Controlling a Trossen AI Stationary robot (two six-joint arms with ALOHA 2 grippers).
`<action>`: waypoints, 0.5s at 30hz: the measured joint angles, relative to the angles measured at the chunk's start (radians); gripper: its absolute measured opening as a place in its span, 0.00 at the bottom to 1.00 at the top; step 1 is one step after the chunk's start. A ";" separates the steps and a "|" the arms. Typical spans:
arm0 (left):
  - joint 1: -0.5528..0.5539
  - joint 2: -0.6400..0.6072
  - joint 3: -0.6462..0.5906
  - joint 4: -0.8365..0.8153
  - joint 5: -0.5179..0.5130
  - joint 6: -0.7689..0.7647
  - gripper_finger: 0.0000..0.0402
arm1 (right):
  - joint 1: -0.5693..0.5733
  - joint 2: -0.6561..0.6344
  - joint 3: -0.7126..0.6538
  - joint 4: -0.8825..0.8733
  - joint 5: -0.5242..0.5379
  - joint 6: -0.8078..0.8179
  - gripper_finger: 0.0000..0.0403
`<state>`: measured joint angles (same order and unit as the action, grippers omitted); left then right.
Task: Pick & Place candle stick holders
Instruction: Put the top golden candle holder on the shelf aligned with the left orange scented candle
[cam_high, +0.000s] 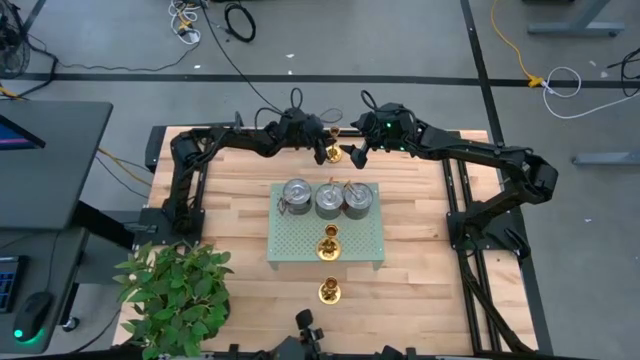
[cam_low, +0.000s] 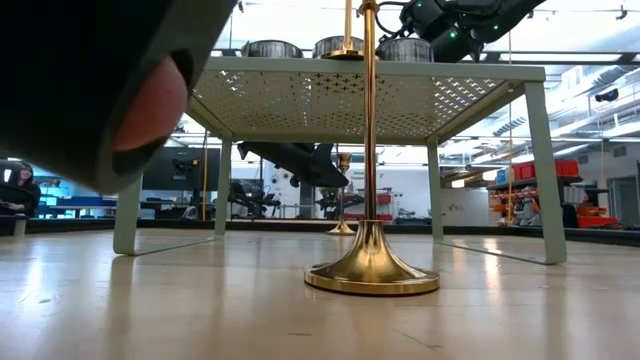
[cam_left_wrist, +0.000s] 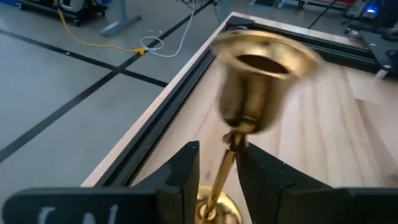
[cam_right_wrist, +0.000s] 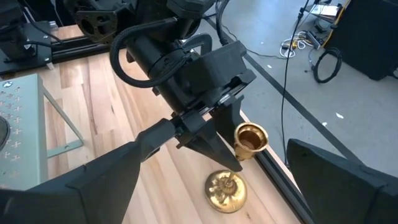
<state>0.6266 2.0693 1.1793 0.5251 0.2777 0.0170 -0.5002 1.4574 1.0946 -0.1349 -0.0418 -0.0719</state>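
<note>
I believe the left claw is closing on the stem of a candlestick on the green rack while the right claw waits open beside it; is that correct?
Not quite: that candlestick stands on the wooden table at its far edge, not on the rack, as the right wrist view shows. The rest holds: the left claw straddles its stem and the right claw waits open beside it.

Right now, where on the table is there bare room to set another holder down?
Bare wood lies either side of the green perforated stand, and between its front edge and the lone candlestick. Crowded: the far edge, where the left gripper closes around a candlestick beside the open right gripper.
</note>
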 joint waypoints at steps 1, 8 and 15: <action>0.001 0.000 0.000 0.000 0.008 0.000 0.26 | 0.000 0.000 0.000 0.000 0.000 0.000 0.99; 0.007 0.000 0.000 0.001 0.039 0.002 0.03 | 0.000 0.000 0.000 0.000 0.000 0.004 0.99; 0.006 0.000 0.000 -0.001 0.059 0.016 0.03 | 0.000 0.000 0.000 -0.015 0.000 0.011 0.99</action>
<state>0.6322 2.0693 1.1797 0.5239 0.3371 0.0334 -0.4999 1.4570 1.0946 -0.1495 -0.0418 -0.0608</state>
